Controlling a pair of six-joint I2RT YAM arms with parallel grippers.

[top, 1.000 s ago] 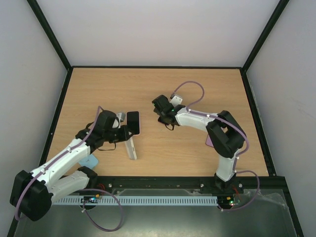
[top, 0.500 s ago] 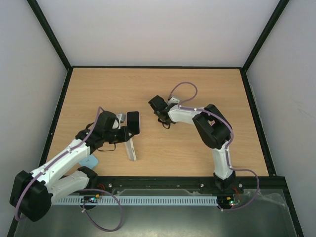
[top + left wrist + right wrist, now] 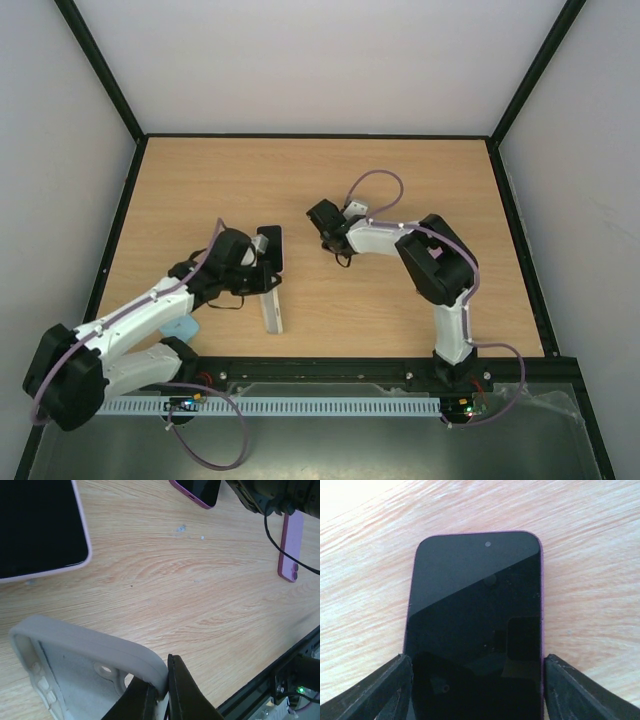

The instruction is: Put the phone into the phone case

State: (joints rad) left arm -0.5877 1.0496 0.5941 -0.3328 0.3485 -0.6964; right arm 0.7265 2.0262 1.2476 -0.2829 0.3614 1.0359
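Since a second ago the left arm has swung forward and inward, carrying the phone case (image 3: pixel 85 655) a little nearer the table's (image 3: pixel 200 590) near edge, while the right arm's elbow has folded in closer to its base and its jaws have narrowed. The case is soft matte grey with rounded corners, a raised rim, button bumps and a round cut-out. The left gripper (image 3: pixel 161 692) is pressed together on the case's thin side wall, holding it tilted over the pale wood-grain table. Beside it lies a glossy black slab, the pale-pink-edged phone (image 3: pixel 35 525); a pink phone (image 3: pixel 290 545) lies lens-side up farther off. The right gripper (image 3: pixel 476 690) points down over the purple-edged phone (image 3: pixel 475 595), flat and screen up, its fingers (image 3: pixel 375 690) right at both long edges; whether they press I cannot tell
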